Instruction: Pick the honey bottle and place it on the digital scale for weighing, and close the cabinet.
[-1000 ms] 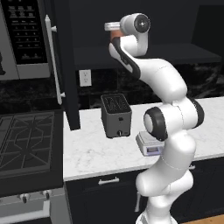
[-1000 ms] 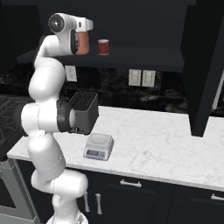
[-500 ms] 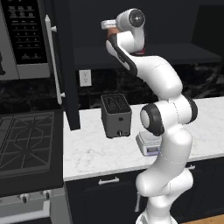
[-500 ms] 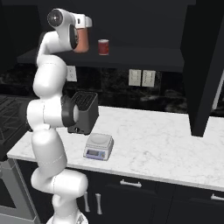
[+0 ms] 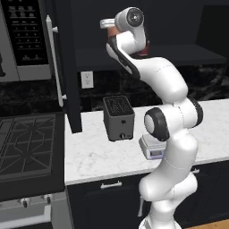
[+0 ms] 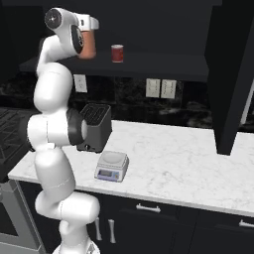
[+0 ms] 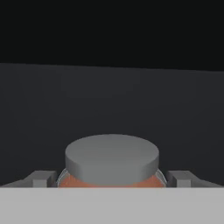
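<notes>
up at the cabinet (image 6: 149, 62) shelf, gripper (image 7: 112, 178) jaws are closed on the honey bottle (image 7: 112, 164) below its lid.

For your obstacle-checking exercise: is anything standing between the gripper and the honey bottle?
Nothing visible does. In the hand view the gripper is closed on the honey bottle, holding it between its fingertips. The red can stands apart on the shelf, off to the side.

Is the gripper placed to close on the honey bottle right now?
No, it has already closed on it. In the hand view the gripper is closed with a fingertip gripping each side of the honey bottle.
</notes>
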